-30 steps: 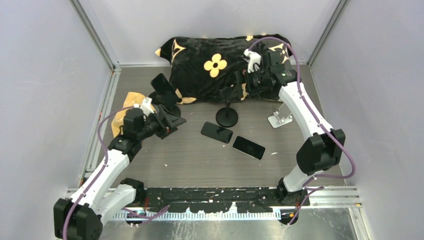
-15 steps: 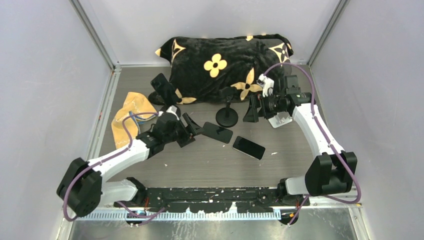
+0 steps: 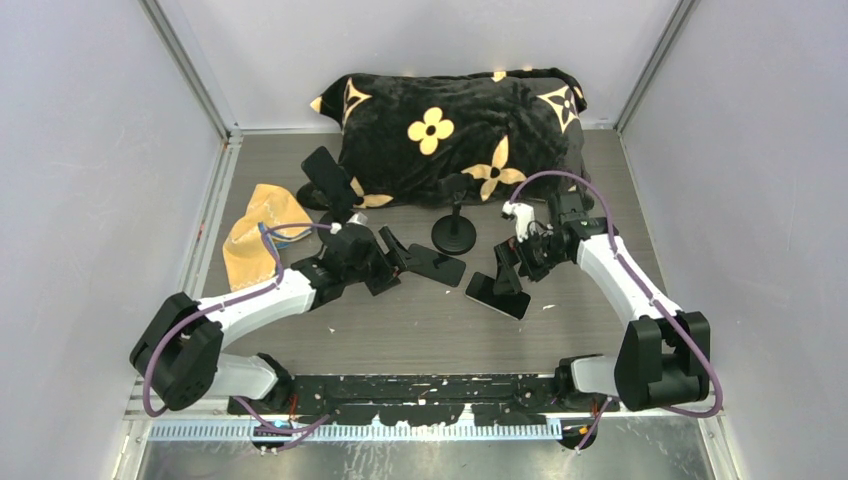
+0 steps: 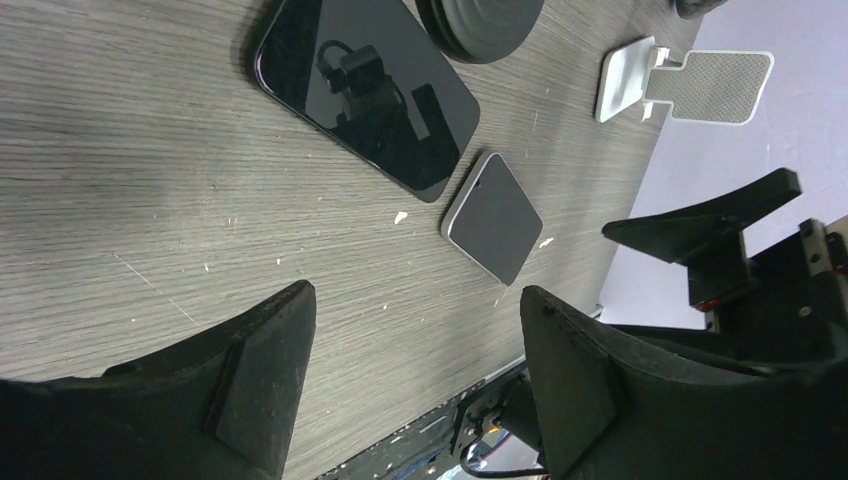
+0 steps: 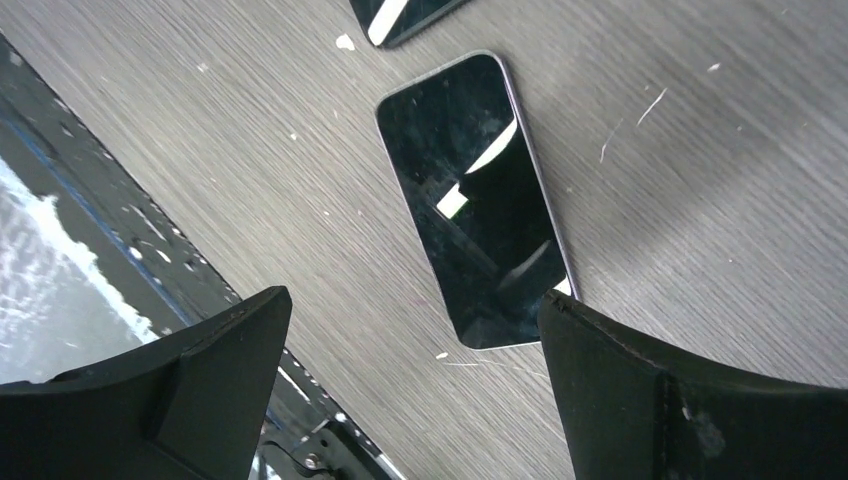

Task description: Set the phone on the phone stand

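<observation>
Two black phones lie flat mid-table: the left phone and the right phone. My left gripper is open, low beside the left phone's left end, with nothing between its fingers. Also open, my right gripper hovers over the right phone's far end, jaws wide and empty. A black round-base phone stand stands empty behind the phones. The white stand is hidden by the right arm in the top view.
A black pillow with yellow flowers fills the back. A third phone leans on a black stand at the back left. A yellow cloth lies at the left. A black rail runs along the near edge.
The left arm swung right and down to the left phone. The right arm came off the pillow, forward and down over the right phone, with its jaws wider apart.
</observation>
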`<state>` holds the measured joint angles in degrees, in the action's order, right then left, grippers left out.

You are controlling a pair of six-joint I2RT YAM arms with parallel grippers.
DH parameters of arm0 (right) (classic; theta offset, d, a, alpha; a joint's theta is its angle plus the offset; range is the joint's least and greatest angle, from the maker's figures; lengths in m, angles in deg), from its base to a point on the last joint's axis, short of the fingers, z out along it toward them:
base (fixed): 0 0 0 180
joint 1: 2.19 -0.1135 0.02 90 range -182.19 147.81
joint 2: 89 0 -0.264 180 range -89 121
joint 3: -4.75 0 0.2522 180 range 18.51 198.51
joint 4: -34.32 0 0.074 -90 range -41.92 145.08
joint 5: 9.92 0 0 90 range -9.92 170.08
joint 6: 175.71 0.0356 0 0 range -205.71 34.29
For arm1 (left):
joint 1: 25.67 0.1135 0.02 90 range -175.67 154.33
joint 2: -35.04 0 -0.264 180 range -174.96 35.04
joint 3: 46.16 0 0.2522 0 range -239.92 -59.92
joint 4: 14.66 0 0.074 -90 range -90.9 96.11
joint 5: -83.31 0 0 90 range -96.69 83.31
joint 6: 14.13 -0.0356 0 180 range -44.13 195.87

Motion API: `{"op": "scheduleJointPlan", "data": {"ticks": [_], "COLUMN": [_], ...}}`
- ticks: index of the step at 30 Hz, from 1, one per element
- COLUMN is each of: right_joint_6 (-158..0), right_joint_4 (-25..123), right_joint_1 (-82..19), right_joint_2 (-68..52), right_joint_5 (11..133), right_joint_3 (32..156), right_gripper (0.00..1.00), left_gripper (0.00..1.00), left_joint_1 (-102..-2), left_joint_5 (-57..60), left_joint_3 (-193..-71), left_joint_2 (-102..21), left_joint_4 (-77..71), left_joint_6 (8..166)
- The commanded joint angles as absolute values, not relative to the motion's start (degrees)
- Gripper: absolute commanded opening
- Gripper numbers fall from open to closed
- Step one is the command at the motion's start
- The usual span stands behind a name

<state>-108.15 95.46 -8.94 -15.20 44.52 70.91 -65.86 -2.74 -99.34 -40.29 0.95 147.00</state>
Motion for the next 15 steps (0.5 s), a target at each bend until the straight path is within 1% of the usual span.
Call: {"op": "scheduleJointPlan", "data": {"ticks": [1,7,15], "right_joint_6": [-111.47,-111.13,-108.40], "right_joint_4": [92.16,87.56,81.92], "right_joint_1": [-12.45,-18.11,-20.66], "right_joint_2": [-17.28,-16.95,-13.63], "right_joint_5": [50.90,58.15,65.83], "right_joint_3": [68.11,63.55,63.00], "right_gripper": [1.00,1.00,1.00], "left_gripper": [0.75,0.75,0.75], "left_joint_1": [-66.32,-66.41,-66.45], "left_joint_5": [-4.01,-4.03,-4.07], "left_joint_3": [-101.14,-100.88,-100.62], "left_joint_2": [-41.13,-41.28,-41.33], "left_joint_4": [-1.75,-2.17,-2.46], "left_joint_6": [147.49,147.50,147.59]}}
